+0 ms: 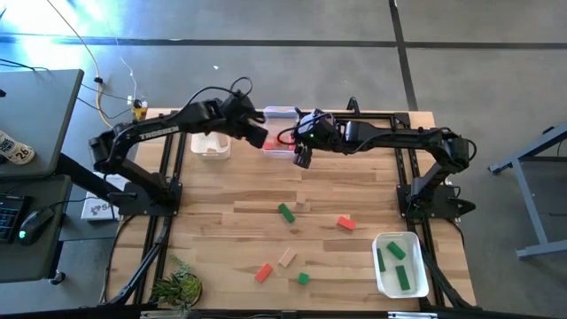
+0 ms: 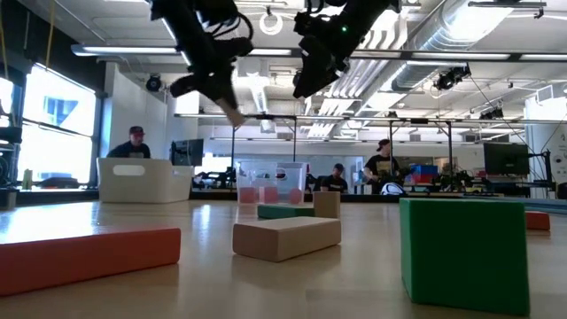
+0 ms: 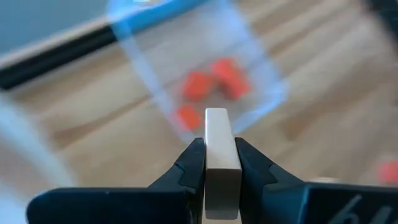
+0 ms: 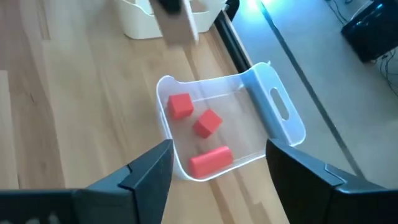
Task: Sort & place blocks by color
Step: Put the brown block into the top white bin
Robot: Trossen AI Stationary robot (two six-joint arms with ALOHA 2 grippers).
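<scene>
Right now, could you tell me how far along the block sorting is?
Done: three red blocks lie in the clear tub and three green blocks in the white tub. In hand: the left gripper holds a plain wood block; the right gripper hangs open over the clear tub. Left: six loose blocks on the table.

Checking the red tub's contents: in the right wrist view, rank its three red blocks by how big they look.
1. Red bar, nearest the right claw, looks largest.
2. and 3. The two red cubes look alike; no ranking.
</scene>
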